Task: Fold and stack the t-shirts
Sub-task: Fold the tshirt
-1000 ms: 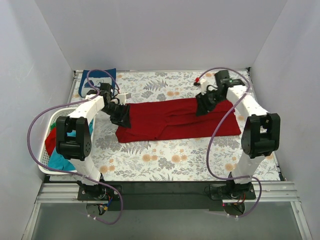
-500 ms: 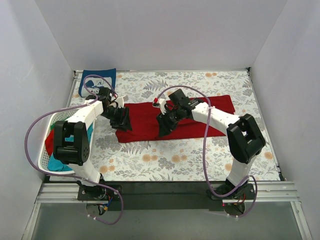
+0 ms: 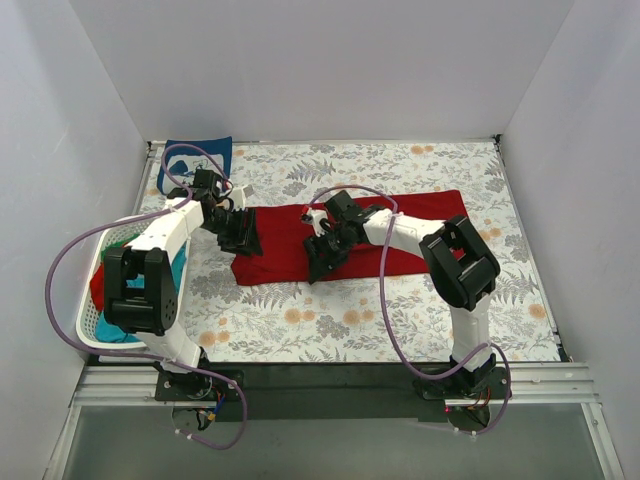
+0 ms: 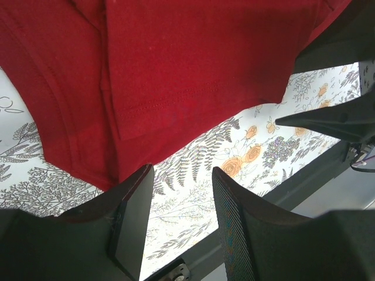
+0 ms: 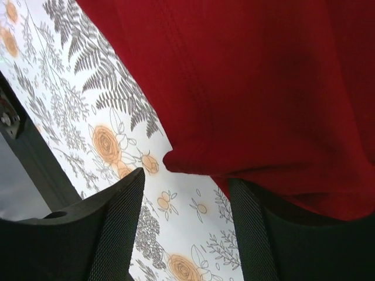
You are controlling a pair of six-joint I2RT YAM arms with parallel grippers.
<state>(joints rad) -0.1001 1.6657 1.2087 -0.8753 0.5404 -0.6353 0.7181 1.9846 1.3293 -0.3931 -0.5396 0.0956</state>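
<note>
Where the floral table cloth (image 3: 350, 320) spreads its grey ferns and orange blossoms on white, you have one dark red t-shirt (image 3: 280, 245) lying as a long left-to-right band across the middle; fine matte knit, a double-stitched hem along its near left edge, one layer folded over another.
Left gripper (image 3: 243, 238) at the shirt's left end; black grid-textured fingers moderately parted, only table cloth in the gap.
Right gripper (image 3: 318, 258) at the shirt's near edge, mid-length; fingers spread wider, a rounded fold lying just at the mouth of the gap, unclamped.
Navy blue t-shirt (image 3: 197, 160), folded into a square, far left corner.
White plastic laundry basket (image 3: 92, 338), near left; contents: heaped t-shirts (image 3: 97, 287), red, teal and green.
</note>
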